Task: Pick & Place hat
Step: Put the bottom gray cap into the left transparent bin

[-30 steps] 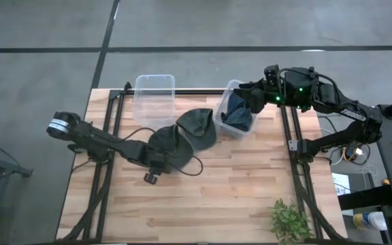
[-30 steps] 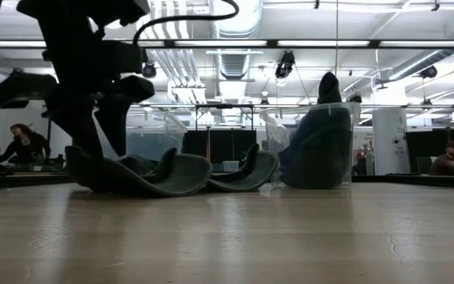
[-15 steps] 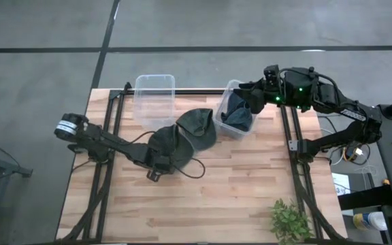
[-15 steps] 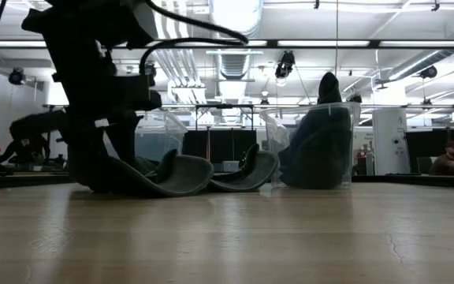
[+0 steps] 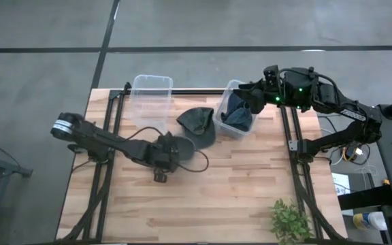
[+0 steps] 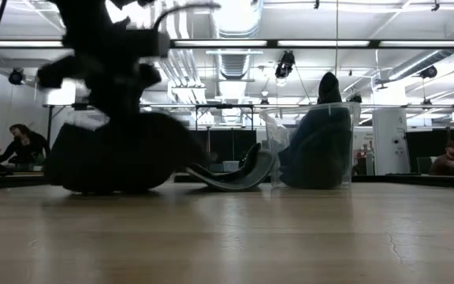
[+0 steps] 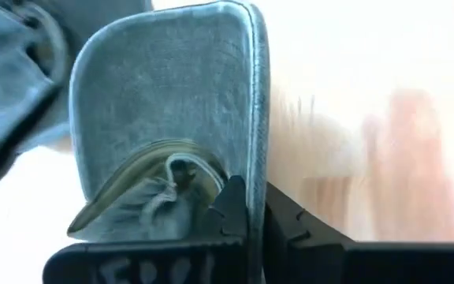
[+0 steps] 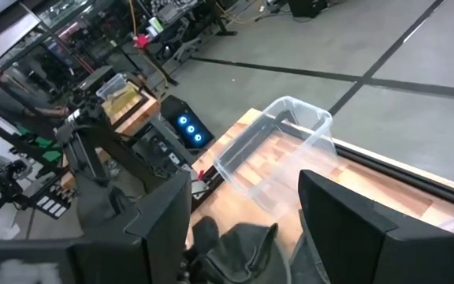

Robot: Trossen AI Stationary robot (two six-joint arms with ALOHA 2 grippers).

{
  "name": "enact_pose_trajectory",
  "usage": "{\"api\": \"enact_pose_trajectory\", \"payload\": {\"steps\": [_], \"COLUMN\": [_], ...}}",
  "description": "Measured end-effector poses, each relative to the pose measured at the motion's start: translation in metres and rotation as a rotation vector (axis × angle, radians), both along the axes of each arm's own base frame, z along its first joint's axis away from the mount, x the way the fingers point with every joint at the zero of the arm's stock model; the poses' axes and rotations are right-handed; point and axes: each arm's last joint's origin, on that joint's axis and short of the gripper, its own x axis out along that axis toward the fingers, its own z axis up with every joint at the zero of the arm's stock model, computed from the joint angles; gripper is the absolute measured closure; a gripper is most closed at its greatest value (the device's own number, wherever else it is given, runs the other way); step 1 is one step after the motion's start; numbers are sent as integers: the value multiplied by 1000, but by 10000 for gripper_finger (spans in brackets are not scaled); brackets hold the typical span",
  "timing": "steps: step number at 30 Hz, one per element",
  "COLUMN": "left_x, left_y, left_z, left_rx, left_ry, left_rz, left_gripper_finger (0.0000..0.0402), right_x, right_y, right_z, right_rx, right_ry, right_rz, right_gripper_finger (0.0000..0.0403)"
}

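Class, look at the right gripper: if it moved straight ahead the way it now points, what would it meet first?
Probably the dark hat lying on the table, just ahead of the open right gripper; the empty clear bin lies farther on. Depth is uncertain.

I'm seeing even overhead light on the surface [image 5: 237, 177]. Ceiling strip lights [image 6: 321, 43] are glaring in the low view, the left arm [image 6: 113, 102] is smearing, and the left wrist background is washing out white.

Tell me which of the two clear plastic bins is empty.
The empty clear bin is the one toward the left arm's side of the table. The other bin, under the right gripper, already holds a dark hat.
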Motion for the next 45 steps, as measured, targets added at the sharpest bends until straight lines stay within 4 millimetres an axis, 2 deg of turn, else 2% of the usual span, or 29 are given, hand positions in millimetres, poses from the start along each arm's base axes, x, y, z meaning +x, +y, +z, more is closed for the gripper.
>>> {"api": "enact_pose_trajectory", "payload": {"steps": [7,10,15,21,24,28,34,39,45], "left_x": [6,8,16,17,16,16,18,21,21], "left_y": [-5,-6,-8,-5,-1,2,0,-6,-11], "left_z": [50,71,114,170,186,195,192,188,185], "left_rx": [-185,-284,-432,-429,-407,-307,-129,-15,111], "left_ry": [-117,-139,-286,-542,-621,-680,-661,-603,-582], "left_rz": [100,213,359,509,555,575,490,361,320], "left_gripper_finger": [395,396,396,396,396,396,396,396,396], "right_x": [0,1,3,9,14,26,54,76,87], "right_y": [1,3,6,11,15,21,23,21,18], "right_z": [0,0,-3,-6,-10,-17,-36,-50,-61], "right_rx": [29,89,246,441,537,665,846,878,908], "right_ry": [-7,-24,-39,-40,-30,3,75,107,136], "right_rz": [31,70,142,261,279,278,261,251,218], "right_gripper_finger": [174,174,174,174,174,174,174,174,180]}}
